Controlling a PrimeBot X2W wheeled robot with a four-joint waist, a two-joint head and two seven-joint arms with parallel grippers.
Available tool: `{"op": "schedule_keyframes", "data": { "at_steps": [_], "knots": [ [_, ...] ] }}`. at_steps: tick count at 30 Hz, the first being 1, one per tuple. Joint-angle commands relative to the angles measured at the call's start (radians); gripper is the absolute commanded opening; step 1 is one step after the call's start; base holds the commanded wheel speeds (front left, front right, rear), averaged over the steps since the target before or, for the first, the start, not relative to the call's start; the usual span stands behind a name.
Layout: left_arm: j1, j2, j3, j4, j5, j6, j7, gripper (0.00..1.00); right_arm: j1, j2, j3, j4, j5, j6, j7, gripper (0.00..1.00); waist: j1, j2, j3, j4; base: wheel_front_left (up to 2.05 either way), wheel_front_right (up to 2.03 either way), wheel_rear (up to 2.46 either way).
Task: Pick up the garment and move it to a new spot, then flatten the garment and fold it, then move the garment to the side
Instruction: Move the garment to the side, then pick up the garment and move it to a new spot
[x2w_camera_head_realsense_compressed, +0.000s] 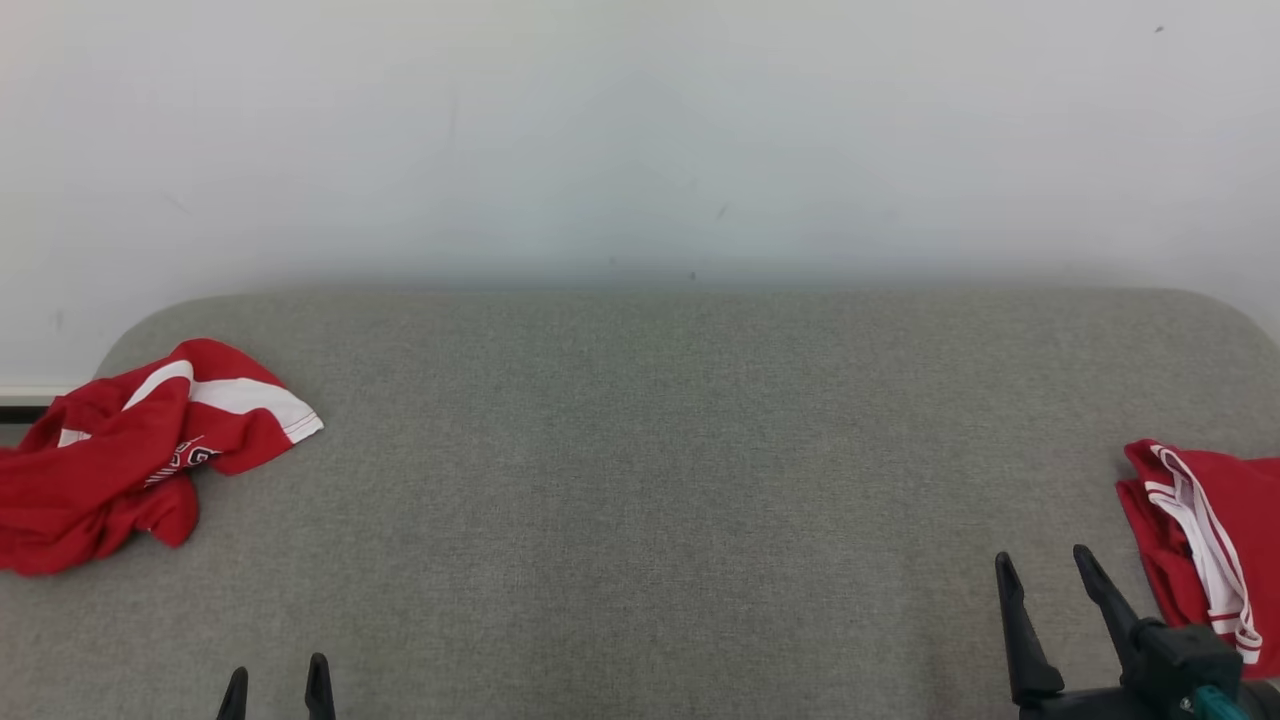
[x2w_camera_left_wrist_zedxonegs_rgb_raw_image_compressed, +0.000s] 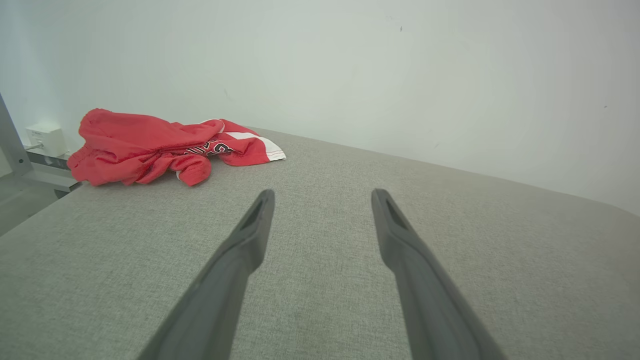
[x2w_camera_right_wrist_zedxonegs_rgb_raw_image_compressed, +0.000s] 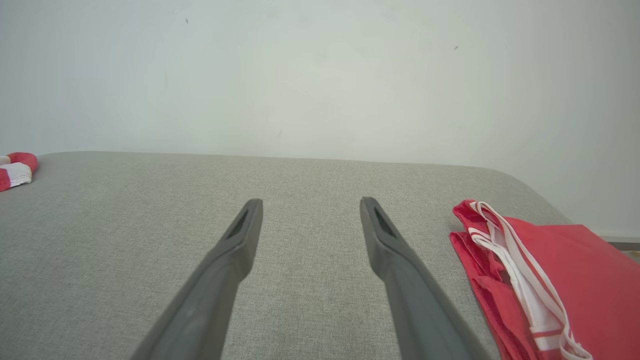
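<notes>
A crumpled red garment with white panels (x2w_camera_head_realsense_compressed: 120, 450) lies in a heap at the left end of the grey padded table (x2w_camera_head_realsense_compressed: 640, 480); the left wrist view has it (x2w_camera_left_wrist_zedxonegs_rgb_raw_image_compressed: 150, 145) far off to the upper left. A second red garment with white trim (x2w_camera_head_realsense_compressed: 1205, 545) (x2w_camera_right_wrist_zedxonegs_rgb_raw_image_compressed: 545, 280) lies folded flat at the right edge, seen beside my right fingers. My left gripper (x2w_camera_head_realsense_compressed: 276, 685) is open at the bottom left, holding nothing. My right gripper (x2w_camera_head_realsense_compressed: 1045, 575) is open too, just left of the folded garment and apart from it.
A pale wall (x2w_camera_head_realsense_compressed: 640, 130) rises behind the table's far edge. A white box on a ledge (x2w_camera_left_wrist_zedxonegs_rgb_raw_image_compressed: 46, 140) sits past the table's left end. The table's corners are rounded.
</notes>
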Motion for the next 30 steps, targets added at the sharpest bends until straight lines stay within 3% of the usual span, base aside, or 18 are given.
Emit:
{"op": "schedule_keyframes", "data": {
  "at_steps": [1, 11, 30],
  "knots": [
    [0.010, -0.003, 0.002, 0.003, -0.003, 0.001, -0.003, 1.00, 0.014, 0.007, -0.004, -0.003, -0.008, -0.003, -0.014, 1.00, 0.0003, 0.0001, -0.009, -0.007, 0.00, 0.00, 0.00],
    [-0.013, -0.002, -0.012, 0.021, -0.001, 0.001, -0.003, 1.00, 0.066, 0.042, 0.008, 0.021, -0.024, -0.003, -0.045, 1.00, 0.0003, 0.0001, -0.009, -0.033, 0.00, 0.00, 0.00],
    [-0.014, -0.003, -0.015, 0.016, -0.004, 0.001, -0.003, 1.00, 0.051, 0.046, 0.005, 0.026, 0.006, -0.003, -0.060, 1.00, 0.0003, 0.0001, -0.002, -0.032, 0.00, 0.00, 0.00]
  ]
}}
